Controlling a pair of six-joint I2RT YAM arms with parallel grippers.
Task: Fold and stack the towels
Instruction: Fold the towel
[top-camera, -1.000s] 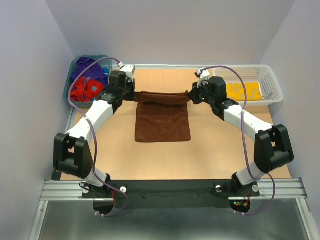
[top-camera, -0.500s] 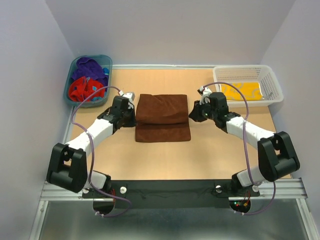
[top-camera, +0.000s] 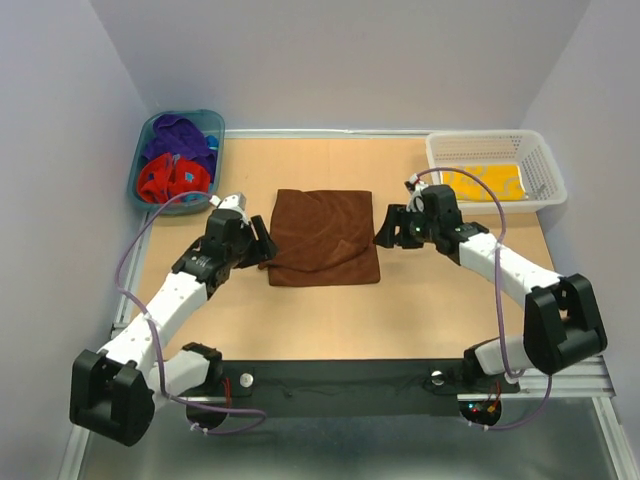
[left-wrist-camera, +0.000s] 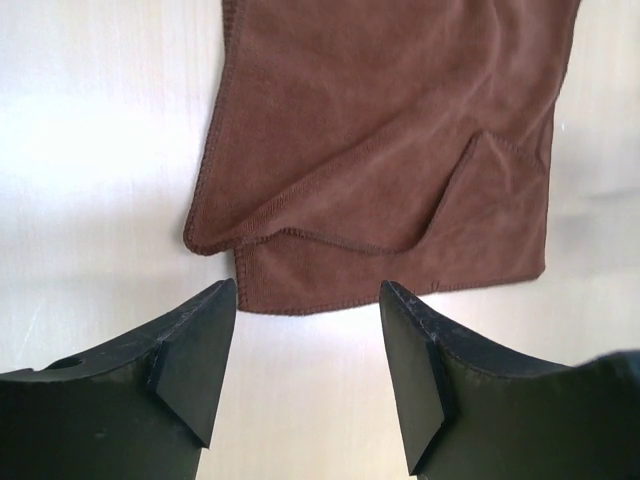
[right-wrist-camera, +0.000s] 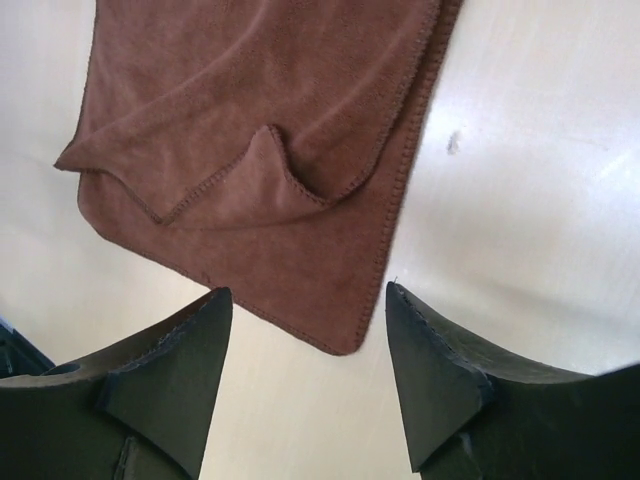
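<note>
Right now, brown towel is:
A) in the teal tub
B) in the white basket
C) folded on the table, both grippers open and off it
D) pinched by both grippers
C: brown towel lies folded on the table; left gripper and right gripper are open and empty.

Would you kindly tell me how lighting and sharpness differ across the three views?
Top view: even light, sharp, hardly any shadow. Left wrist view: table washed out by glare, brown towel crisp. Right wrist view: glare on the table at right, towel stitching crisp, fingers dark.
</note>
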